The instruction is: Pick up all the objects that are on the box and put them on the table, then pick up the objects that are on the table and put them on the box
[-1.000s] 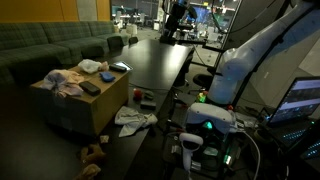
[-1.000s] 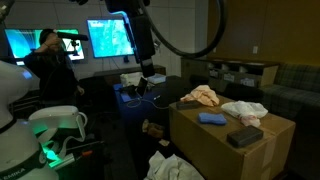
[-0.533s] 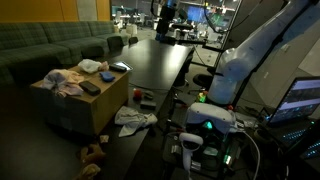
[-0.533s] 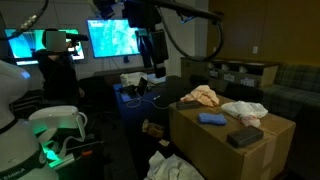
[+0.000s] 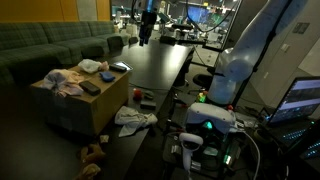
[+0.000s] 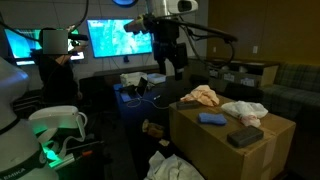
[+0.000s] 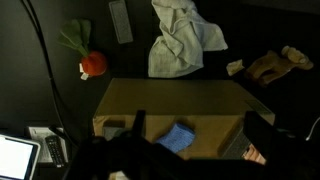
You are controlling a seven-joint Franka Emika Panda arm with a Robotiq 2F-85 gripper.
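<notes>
The gripper [image 6: 171,66] hangs high, jaws apart and empty, well above the cardboard box [image 6: 215,150]. The box top carries a pinkish cloth [image 6: 203,96], a white cloth [image 6: 243,110], a blue cloth [image 6: 212,118] and a flat black piece [image 6: 245,136]. In the wrist view, the blue cloth is seen below and between the jaws, so it is judged the nearest pick. A long descent is required. Bare room for placing is offered by the black surface [image 5: 160,65] beside the box.

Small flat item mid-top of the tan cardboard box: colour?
Blue; the small flat item shows best in wrist view.
</notes>
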